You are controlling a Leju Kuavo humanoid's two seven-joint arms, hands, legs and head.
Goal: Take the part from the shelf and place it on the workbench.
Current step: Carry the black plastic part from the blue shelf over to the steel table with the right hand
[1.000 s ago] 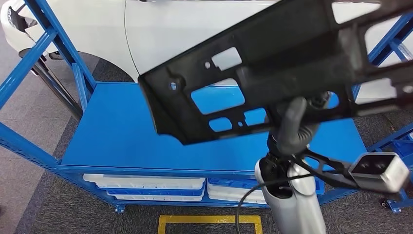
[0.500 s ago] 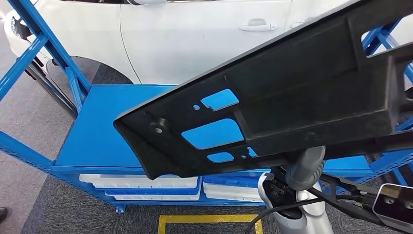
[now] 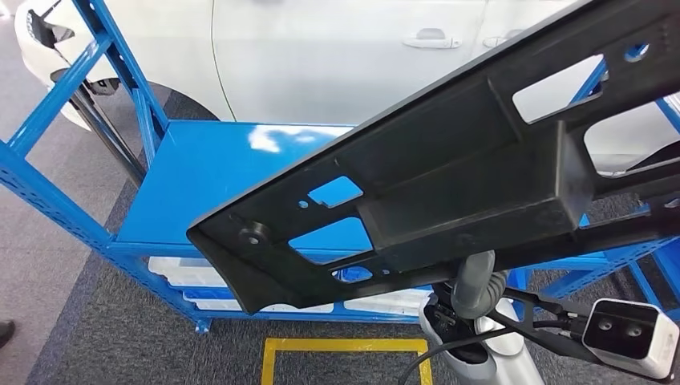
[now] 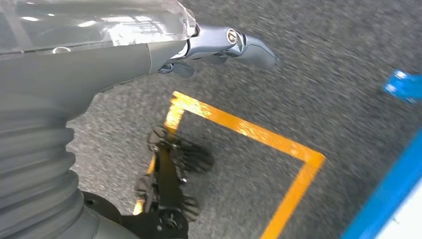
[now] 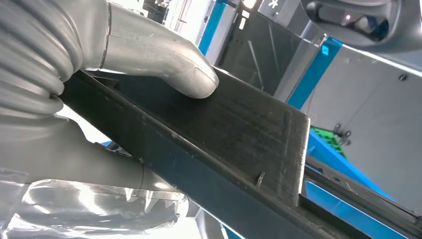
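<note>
right hand (image 5: 124, 55): grips the part (image 3: 449, 168); in the right wrist view the thick grey thumb presses on the part's flat black face, and the palm and wrapped fingers sit under its edge
right hand, head view (image 3: 478, 282): a grey thumb reaches up to the part's lower edge, above the silver forearm
left hand (image 4: 219, 47): hangs over the floor (image 4: 318, 74), holding nothing; the thumb sticks out straight and bits of dark fingers show beneath it, so how far the rest are spread i cannot tell
part: long black plastic panel with several cut-outs and a raised boxy block; held in the air, tilted, low end toward the left and high end running out past the upper right corner of the head view
part vs shelf: it is above and in front of the blue shelf (image 3: 200, 172), not touching the deck
shelf: bare blue top deck; white trays (image 3: 192, 277) on the level below
behind shelf: white car (image 3: 337, 56) with a door handle
floor: grey carpet with a yellow square outline (image 3: 345, 346) just in front of the shelf
wrist camera (image 3: 629, 337): white box on a black bracket beside the right forearm
</note>
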